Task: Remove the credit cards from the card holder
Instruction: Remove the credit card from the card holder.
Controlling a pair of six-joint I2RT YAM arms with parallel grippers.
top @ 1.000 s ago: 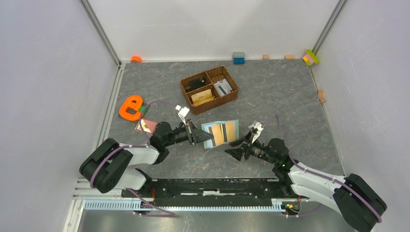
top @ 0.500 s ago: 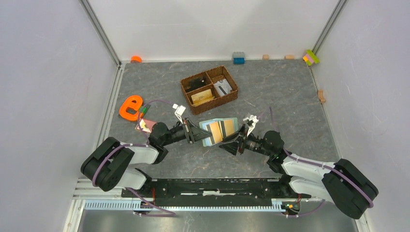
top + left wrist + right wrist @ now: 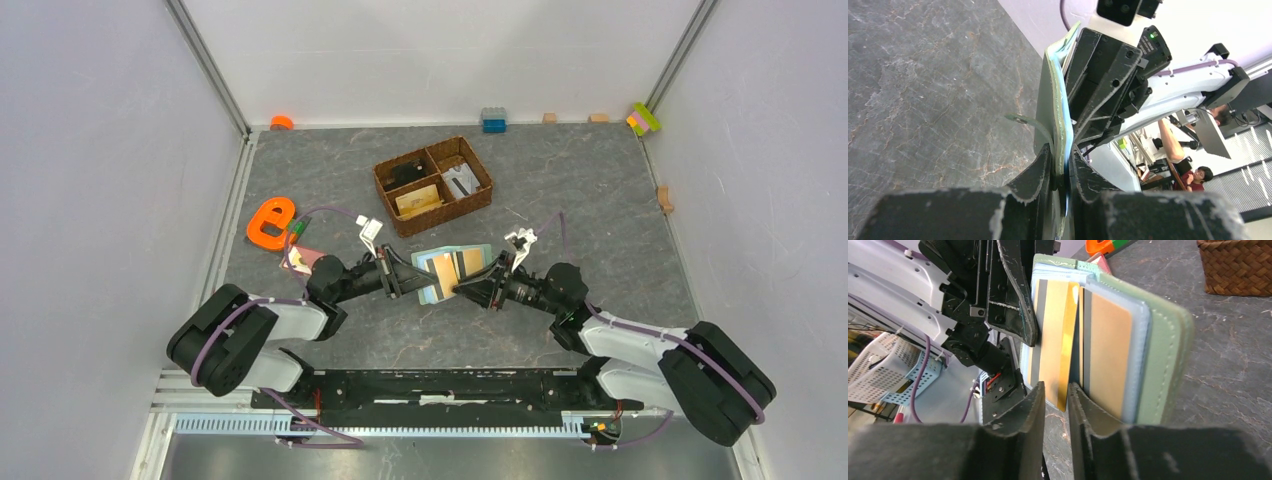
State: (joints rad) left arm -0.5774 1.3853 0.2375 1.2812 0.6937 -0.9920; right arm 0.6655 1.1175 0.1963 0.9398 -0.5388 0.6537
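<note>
The sage-green card holder hangs open above the floor, its pale blue inside facing my right wrist camera. My left gripper is shut on its left edge. Two tan-orange credit cards sit in its slots. My right gripper is at the holder's near edge, jaws narrow but still apart, and the lower corner of the left card pokes into the gap. A pinkish-brown card lies on the floor beside the left arm.
A brown wicker divided basket stands behind the holder. An orange letter-e shape lies at the left. Small blocks line the back wall. White walls close in both sides.
My right gripper has moved left up to the card holder, and its jaws have narrowed around the card's corner. The left gripper keeps its hold and has shifted the holder slightly left.
</note>
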